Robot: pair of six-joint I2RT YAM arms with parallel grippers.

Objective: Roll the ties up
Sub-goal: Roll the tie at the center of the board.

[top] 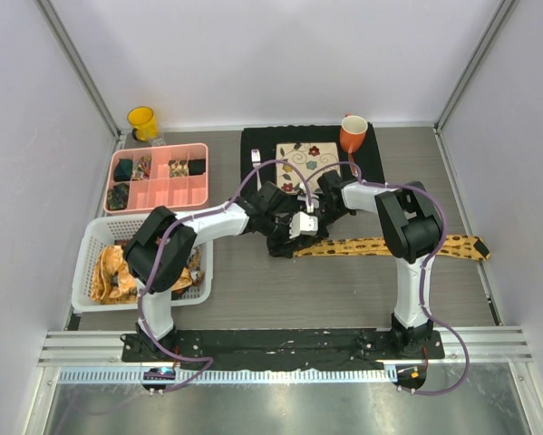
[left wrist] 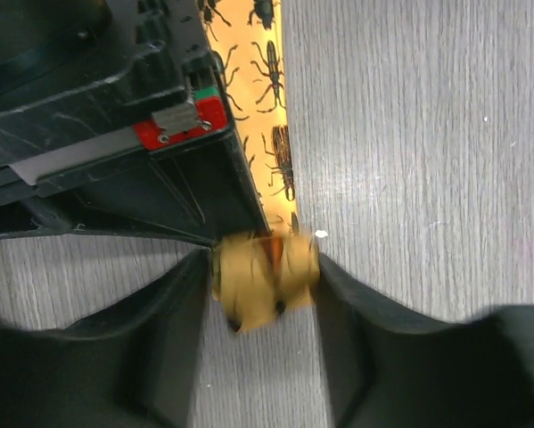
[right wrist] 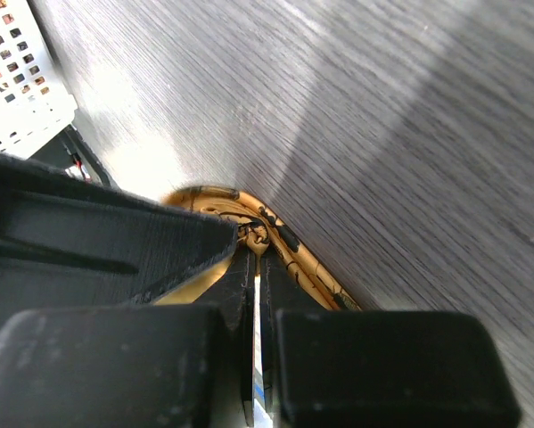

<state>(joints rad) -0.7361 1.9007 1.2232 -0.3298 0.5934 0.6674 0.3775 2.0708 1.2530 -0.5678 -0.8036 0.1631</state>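
A mustard-yellow tie [top: 389,246] with dark insect prints lies flat across the table, running right from the middle. Its left end is wound into a small roll [left wrist: 265,281]. My left gripper [top: 292,232] has this roll between its two open black fingers [left wrist: 164,339]. The flat part of the tie [left wrist: 268,89] runs away behind the roll. My right gripper [top: 309,221] meets the left one at the roll. In the right wrist view its jaws are nearly closed, pinching the tie fabric [right wrist: 289,239] at their tips [right wrist: 259,259].
A white basket [top: 88,237] at the left holds more yellow ties. Behind it stand a pink compartment tray [top: 159,184] and a yellow cup [top: 142,122]. A black mat [top: 373,161] at the back carries a patterned tile, a fork and an orange mug [top: 353,134].
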